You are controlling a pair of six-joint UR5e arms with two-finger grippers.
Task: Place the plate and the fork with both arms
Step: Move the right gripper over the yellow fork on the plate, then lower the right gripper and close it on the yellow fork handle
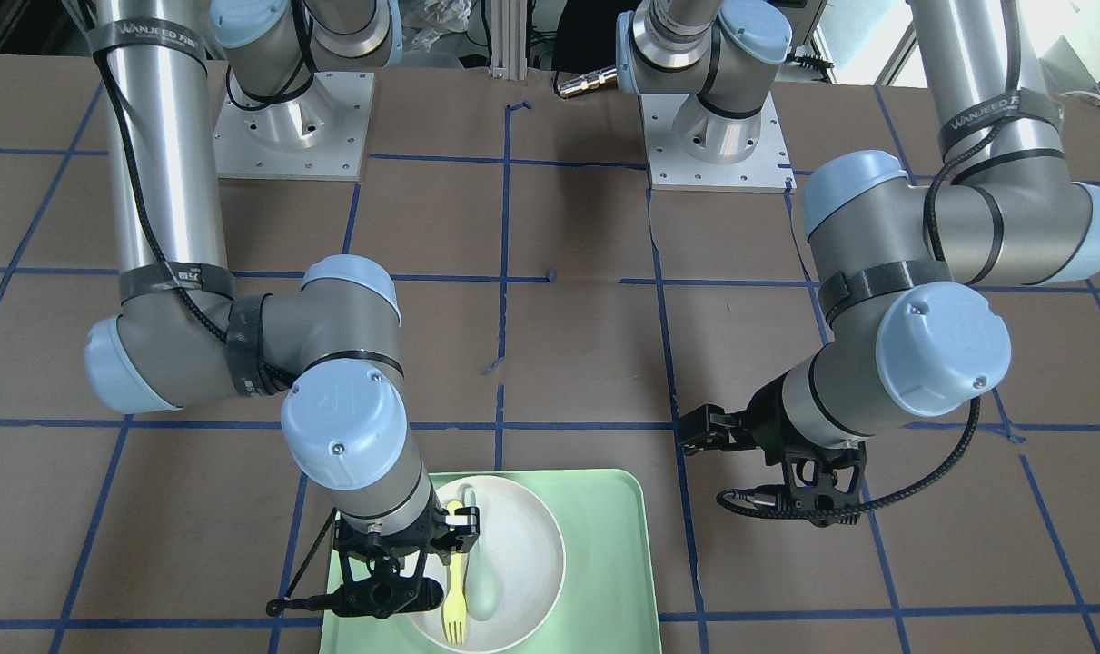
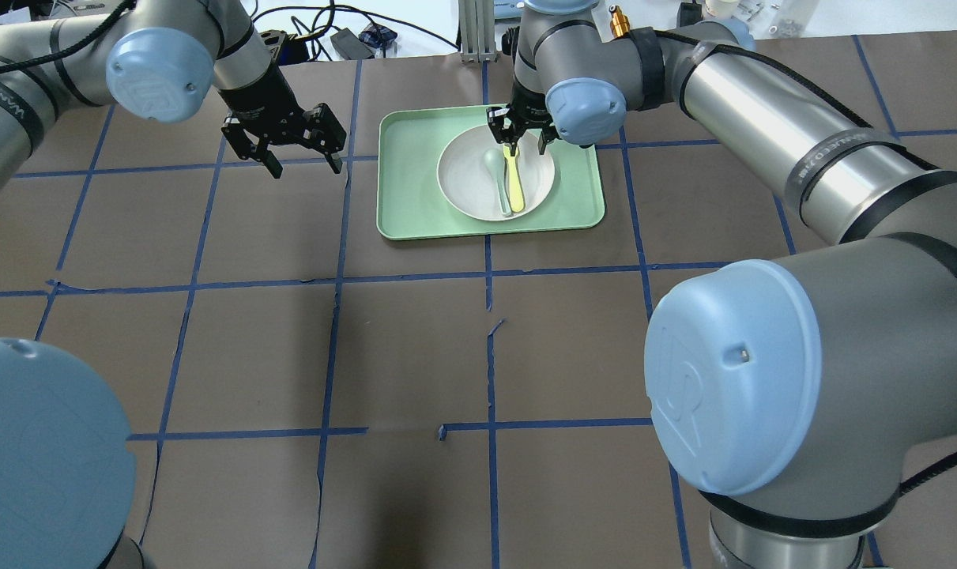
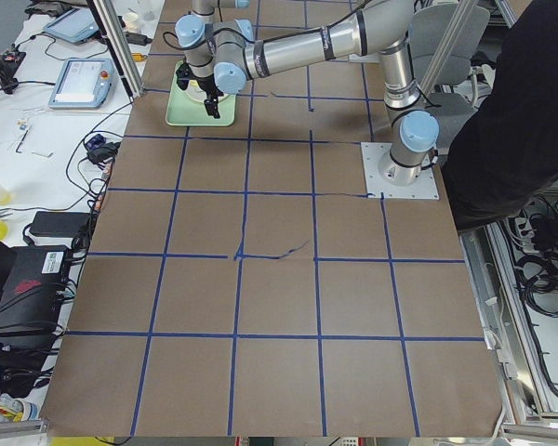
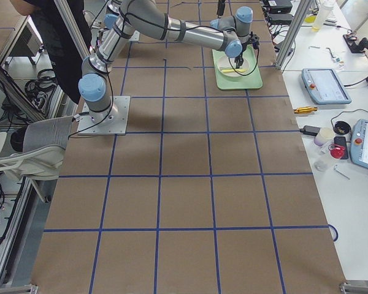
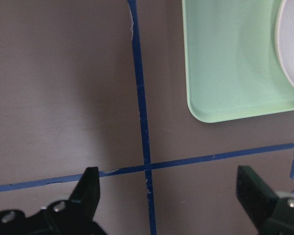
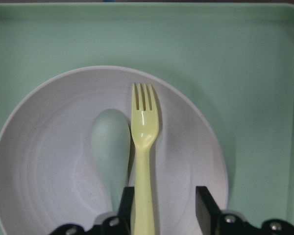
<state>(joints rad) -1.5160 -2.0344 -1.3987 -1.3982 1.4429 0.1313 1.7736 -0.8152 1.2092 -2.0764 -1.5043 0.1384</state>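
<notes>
Two grippers: at upper left, the left gripper (image 2: 307,167) hangs spread wide beside the mint-green tray (image 2: 407,182); top centre, the plate (image 2: 464,188) sits in that tray with spoon (image 2: 495,170) and fork (image 2: 516,186) lying on it; the right gripper (image 2: 521,142) straddles the fork's handle, jaws apart

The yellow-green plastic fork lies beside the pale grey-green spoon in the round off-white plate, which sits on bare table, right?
No: the plate sits on the rectangular mint-green tray, as the overhead exterior view shows. The fork and spoon do lie in it.
</notes>
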